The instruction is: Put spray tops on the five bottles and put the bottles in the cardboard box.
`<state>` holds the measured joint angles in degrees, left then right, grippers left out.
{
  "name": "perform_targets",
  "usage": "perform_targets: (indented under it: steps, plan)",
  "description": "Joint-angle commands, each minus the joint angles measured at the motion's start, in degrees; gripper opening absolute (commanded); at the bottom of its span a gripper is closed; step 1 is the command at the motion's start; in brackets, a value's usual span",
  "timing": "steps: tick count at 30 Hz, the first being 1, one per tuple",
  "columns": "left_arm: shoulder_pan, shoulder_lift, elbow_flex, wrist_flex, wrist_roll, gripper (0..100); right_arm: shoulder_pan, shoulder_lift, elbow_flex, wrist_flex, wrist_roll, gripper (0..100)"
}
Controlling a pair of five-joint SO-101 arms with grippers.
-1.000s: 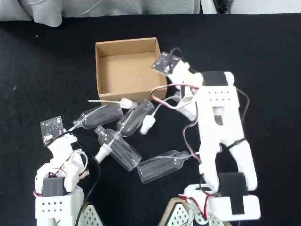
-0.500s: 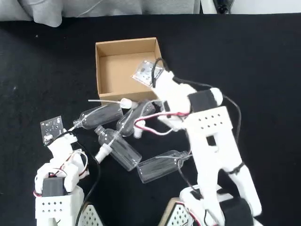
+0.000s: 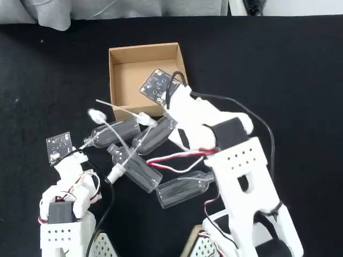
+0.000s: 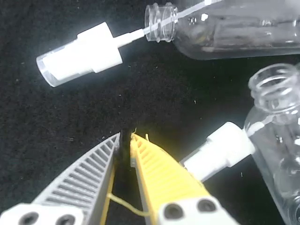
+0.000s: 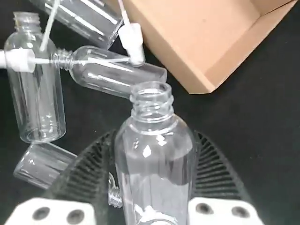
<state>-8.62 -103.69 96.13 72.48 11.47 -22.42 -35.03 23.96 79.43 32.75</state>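
Note:
My right gripper (image 5: 152,187) is shut on a clear bottle (image 5: 154,154) with a bare open neck, one finger on each side of its body. From above, this held bottle (image 3: 155,134) is hidden under the right arm (image 3: 203,128). Four more clear bottles (image 3: 113,131) (image 3: 135,167) (image 3: 182,191) lie on the table. Loose white spray tops (image 3: 97,115) (image 3: 143,118) trail long tubes. My left gripper (image 4: 124,139) is shut on nothing, low over the black table between a spray top (image 4: 77,55) and another spray top (image 4: 220,150).
The box (image 5: 201,37) is open and holds nothing. A bottle neck (image 4: 161,21) has a spray tube running into it, and an open-necked bottle (image 4: 276,93) lies close to my left gripper. Grey cloth (image 3: 53,13) lies along the table's far edge.
The right arm swung left from beside the box over to the bottles and now holds one. A white spray top shifted left, up past the bottles. The left arm stayed still.

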Motion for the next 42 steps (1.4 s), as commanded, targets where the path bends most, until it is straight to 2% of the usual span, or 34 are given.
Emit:
perform_targets:
  steps: [1, 14, 21, 32, 35, 42]
  plan:
    - [0.13, -0.79, 1.27, 0.26, -0.18, 3, -1.23, -4.35, 0.57, 0.35, -0.53, 12.4]
    - [0.13, -0.79, 1.27, 0.26, -0.18, 3, -1.23, -16.22, 8.22, -0.26, -0.62, 12.4]
    - [0.13, -0.79, 1.27, 0.26, -0.18, 3, -0.97, -21.05, 13.85, -5.71, -0.70, 12.4]
    - [0.13, -0.79, 1.27, 0.26, -0.18, 3, -0.79, -25.27, 17.98, -11.43, -8.62, 12.4]
    - [0.13, -0.79, 1.27, 0.26, -0.18, 3, 1.76, -25.36, 20.35, -14.68, -10.73, 12.4]
    - [0.13, -0.79, 1.27, 0.26, -0.18, 3, 12.92, -25.36, 28.00, -25.41, -16.44, 12.4]
